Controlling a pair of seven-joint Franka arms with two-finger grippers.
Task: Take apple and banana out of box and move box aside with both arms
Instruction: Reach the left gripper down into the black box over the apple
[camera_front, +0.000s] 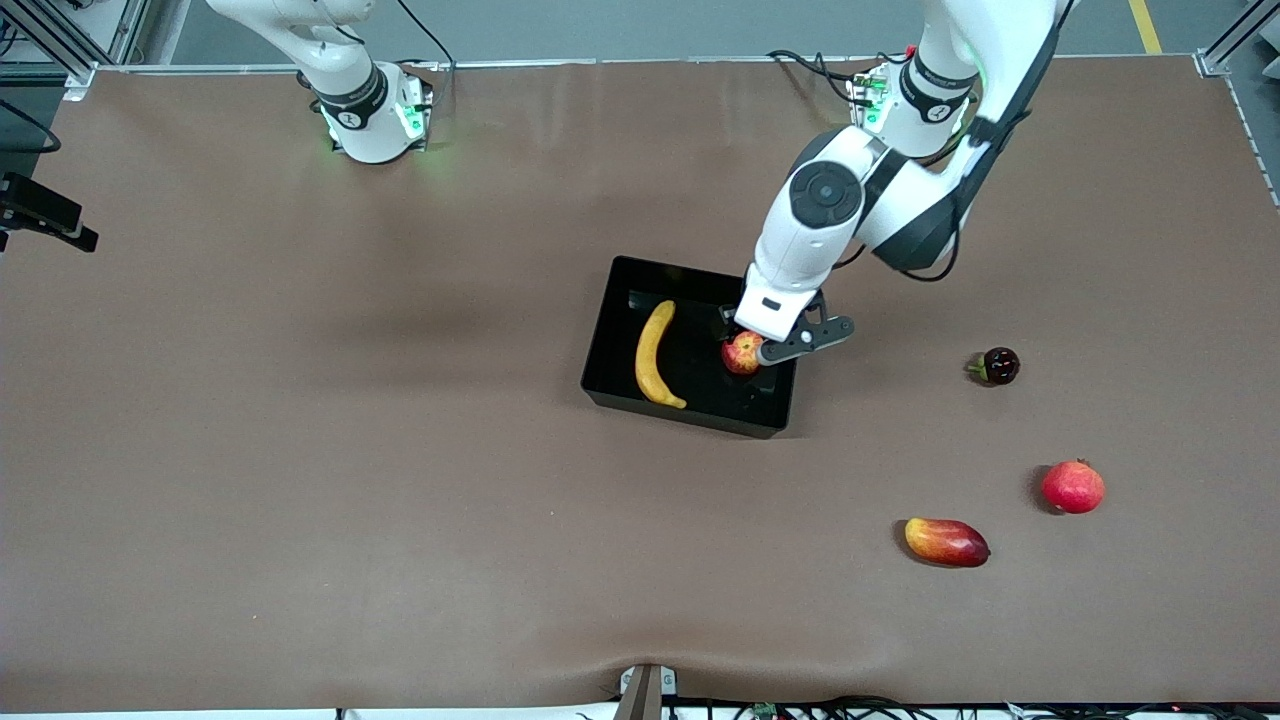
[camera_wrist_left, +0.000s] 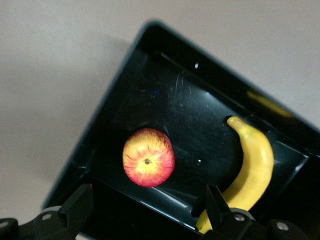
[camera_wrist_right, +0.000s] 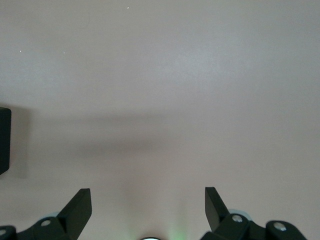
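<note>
The box (camera_front: 612, 330) is glossy black and shallow, at mid-table. In it lie the yellow curved banana (camera_front: 654, 355) and the red, yellow-streaked apple (camera_front: 741, 354). The left gripper (camera_wrist_left: 150, 212) hangs over the apple, jaws spread. The right gripper (camera_wrist_right: 148, 210) waits over bare table, jaws spread.

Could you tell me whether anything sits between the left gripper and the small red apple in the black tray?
Nothing visible does. The open left gripper hangs over the small red-and-yellow apple inside the glossy black plastic tray; the curved yellow banana lies apart, toward the right arm's end.
</note>
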